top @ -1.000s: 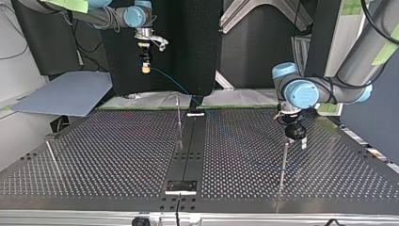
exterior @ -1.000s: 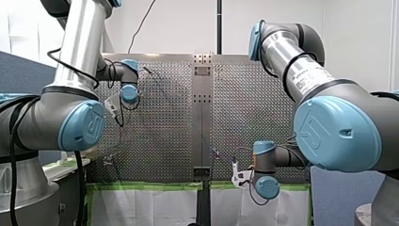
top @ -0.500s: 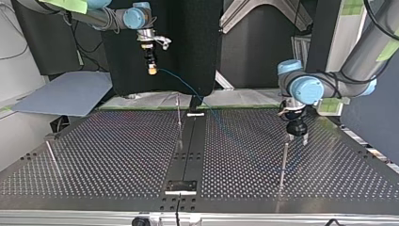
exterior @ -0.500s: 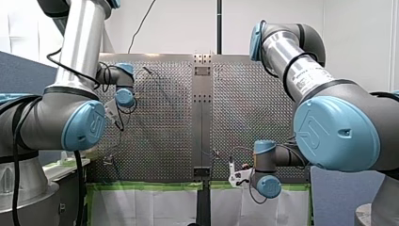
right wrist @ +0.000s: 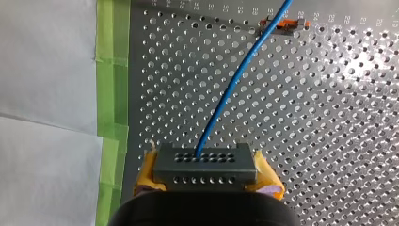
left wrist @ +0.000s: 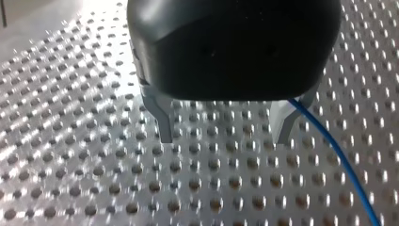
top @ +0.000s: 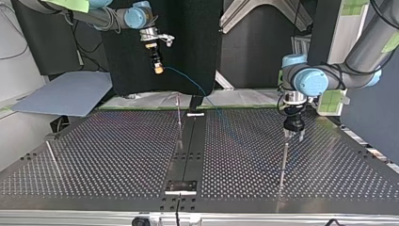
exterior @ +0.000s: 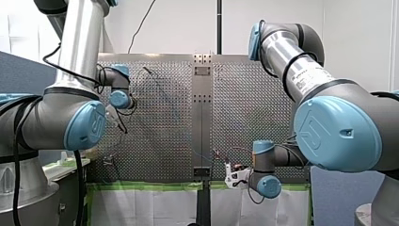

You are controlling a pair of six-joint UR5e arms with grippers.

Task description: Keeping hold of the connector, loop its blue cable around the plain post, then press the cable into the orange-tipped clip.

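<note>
The right gripper [right wrist: 205, 175] was clamped on the dark connector [right wrist: 205, 162], with a yellow pad on either side. The blue cable [right wrist: 230, 94] ran from it over the perforated table [right wrist: 329, 117] toward the orange-tipped clip [right wrist: 288, 23]. The left gripper [left wrist: 225, 129] stood wide open and empty, the cable passing beside one finger.

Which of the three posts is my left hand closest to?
The post at the top view's right: my left hand hangs by its top end. The middle post and the post at that view's left stand well away.
</note>
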